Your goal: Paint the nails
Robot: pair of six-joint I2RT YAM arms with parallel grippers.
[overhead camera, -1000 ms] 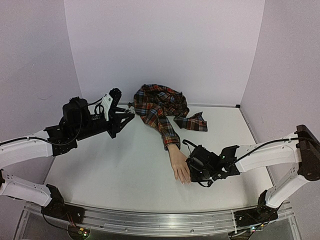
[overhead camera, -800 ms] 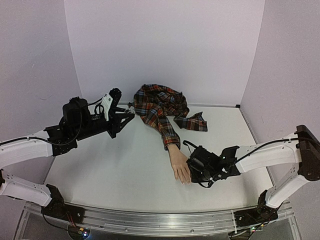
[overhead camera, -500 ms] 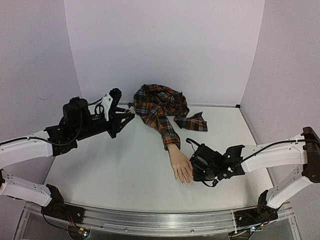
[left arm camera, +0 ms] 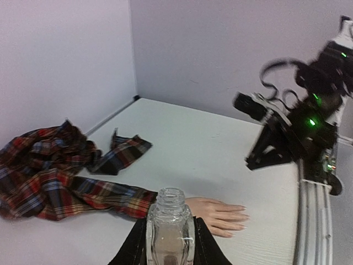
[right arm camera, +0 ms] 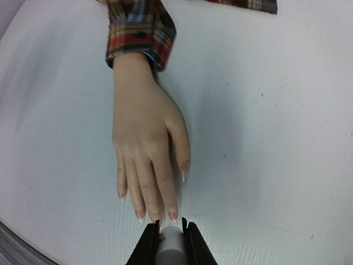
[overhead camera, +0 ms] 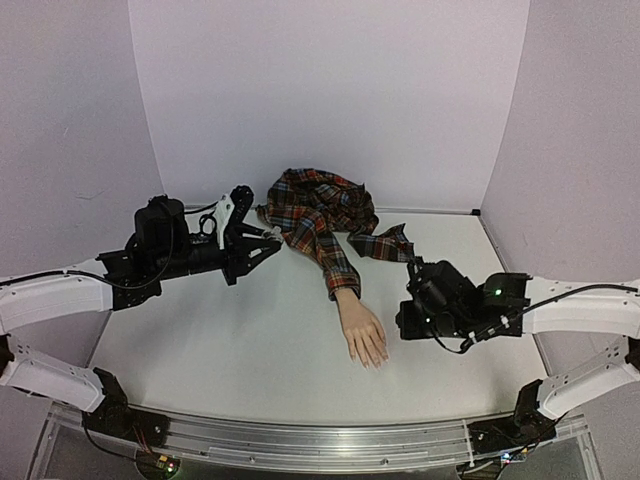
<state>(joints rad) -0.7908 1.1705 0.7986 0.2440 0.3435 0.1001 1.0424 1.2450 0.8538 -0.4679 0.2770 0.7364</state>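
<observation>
The left end effector [left arm camera: 170, 245] grips a small clear glass bottle [left arm camera: 170, 218] upright between its black fingers [left arm camera: 135, 249], with the open threaded neck standing above them. Just beyond the bottle a pale mannequin hand [left arm camera: 212, 212] lies flat on the white table [left arm camera: 209, 149], its fingers pointing to the bottle's right. The nails [left arm camera: 244, 208] show only as faint pale tips. A red-blue plaid sleeve [left arm camera: 105, 196] runs from the wrist leftward into a rumpled heap. Far right of the bottle, the black right arm [left arm camera: 298, 132] hangs above the table with green lights glowing, beside an aluminium rail [left arm camera: 311, 221].
</observation>
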